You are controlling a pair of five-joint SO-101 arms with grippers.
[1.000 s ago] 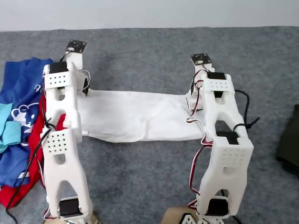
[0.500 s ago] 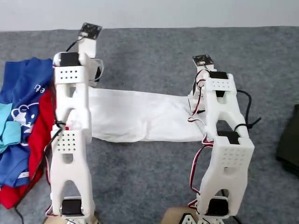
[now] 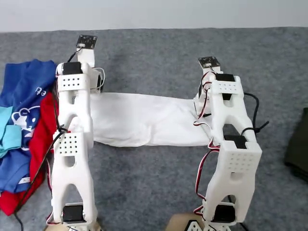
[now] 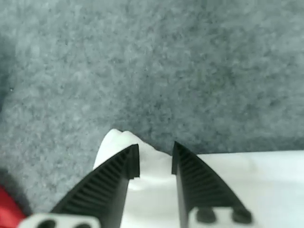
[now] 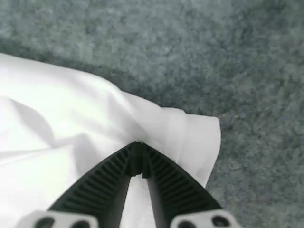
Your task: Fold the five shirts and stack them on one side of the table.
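Left claw (image 4: 156, 159) pulls back slightly, fingers apart over white shirt (image 3: 139, 120) corner. Right claw (image 5: 138, 162) clamps shirt's other end. Shirt lies flat mid-table (image 3: 159, 53); coloured shirts (image 3: 24, 125) piled beside left arm.

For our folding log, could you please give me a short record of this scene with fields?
white shirt: lies stretched out across the table
left gripper: open, astride one end of the shirt
right gripper: shut on the shirt's other end
other shirts: blue, red and teal, heaped unfolded beside the left arm
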